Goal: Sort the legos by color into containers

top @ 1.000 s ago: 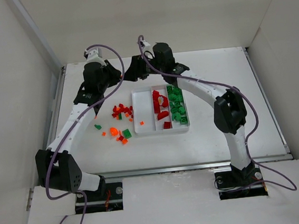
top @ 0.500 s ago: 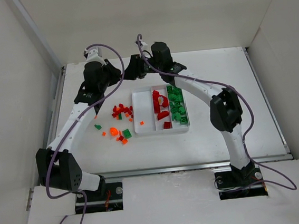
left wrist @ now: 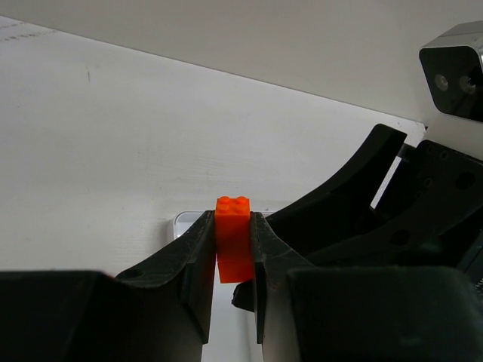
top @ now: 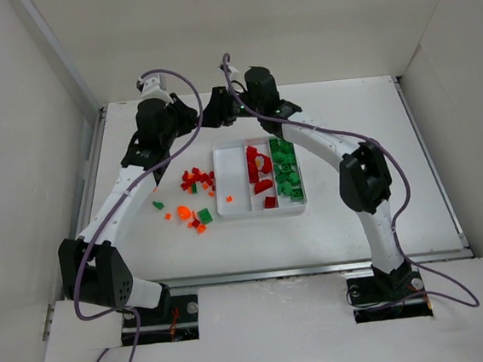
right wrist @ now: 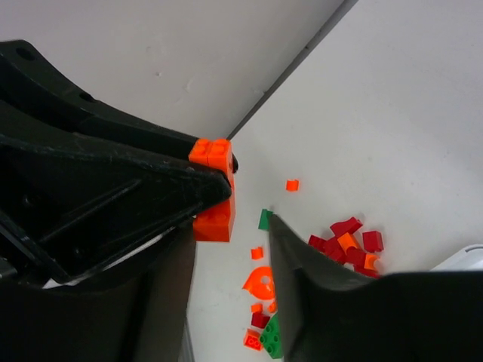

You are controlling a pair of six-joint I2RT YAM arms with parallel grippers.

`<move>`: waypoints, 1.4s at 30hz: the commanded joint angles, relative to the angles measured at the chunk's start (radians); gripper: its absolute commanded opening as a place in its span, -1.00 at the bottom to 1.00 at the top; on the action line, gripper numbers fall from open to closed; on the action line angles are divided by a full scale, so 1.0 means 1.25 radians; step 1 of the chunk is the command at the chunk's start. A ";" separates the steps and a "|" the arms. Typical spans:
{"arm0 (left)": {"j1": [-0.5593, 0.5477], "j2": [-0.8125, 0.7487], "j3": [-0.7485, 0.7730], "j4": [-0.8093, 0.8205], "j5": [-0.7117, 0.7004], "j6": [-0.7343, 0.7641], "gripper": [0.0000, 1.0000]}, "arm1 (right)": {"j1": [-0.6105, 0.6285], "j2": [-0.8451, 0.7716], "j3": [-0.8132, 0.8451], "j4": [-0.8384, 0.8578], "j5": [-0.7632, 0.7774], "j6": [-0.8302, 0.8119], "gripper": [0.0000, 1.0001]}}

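Left fingers (left wrist: 198,256) are clamped on an upright orange brick (left wrist: 233,240), held in the air near the far edge of the bench (top: 357,221), beyond the far-left corner of the white tray (top: 229,172). Right fingers (right wrist: 298,294) are spread apart and hold nothing, close in front of that brick. The tray's left compartment holds one orange piece (top: 229,199), the middle one dark red pieces (top: 257,167), and the right one green pieces (top: 286,172). Loose legos (top: 195,185) lie on the bench left of the tray.

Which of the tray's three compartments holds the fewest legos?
The left compartment: just one orange piece at its near end, while dark red legos fill the middle and green legos the right.
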 commanded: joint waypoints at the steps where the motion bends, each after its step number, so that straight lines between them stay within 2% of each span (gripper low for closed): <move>1: -0.009 -0.005 0.011 0.022 0.025 0.006 -1.00 | 0.002 -0.016 0.019 0.123 -0.008 0.018 0.04; 3: -0.009 -0.005 0.011 0.022 0.025 0.006 -1.00 | 0.002 -0.016 0.008 0.151 -0.024 0.027 0.13; 7: -0.009 -0.005 -0.005 0.042 0.025 -0.010 -1.00 | 0.002 -0.048 -0.038 0.203 0.002 0.054 0.13; 8: -0.009 -0.005 -0.005 0.049 0.025 -0.029 -1.00 | 0.002 -0.057 -0.053 0.214 0.028 0.061 0.06; 11: -0.001 -0.012 -0.015 0.087 0.035 -0.057 -1.00 | 0.002 -0.081 -0.127 0.318 0.060 0.120 0.00; 15: 0.006 -0.012 -0.032 0.150 0.058 -0.157 -1.00 | 0.002 -0.090 -0.167 0.504 0.069 0.200 -0.04; 16: 0.016 -0.012 -0.040 0.184 0.069 -0.210 -1.00 | 0.002 -0.090 -0.178 0.522 0.069 0.200 -0.04; 18: 0.016 -0.012 -0.040 0.193 0.095 -0.223 -1.00 | 0.009 -0.110 -0.199 0.522 0.069 0.171 -0.04; 22: 0.035 -0.020 -0.058 0.193 0.095 -0.250 -1.00 | 0.009 -0.178 -0.339 0.723 0.154 0.162 -0.04; 26: 0.035 -0.020 -0.058 0.209 0.122 -0.243 -1.00 | 0.009 -0.160 -0.321 0.677 0.141 0.162 -0.04; 34: 0.035 -0.020 -0.058 0.184 0.129 -0.243 -1.00 | 0.017 -0.131 -0.286 0.700 0.125 0.162 -0.04; 42: 0.035 -0.020 -0.058 0.193 0.154 -0.243 -1.00 | 0.017 -0.117 -0.263 0.655 0.167 0.162 -0.12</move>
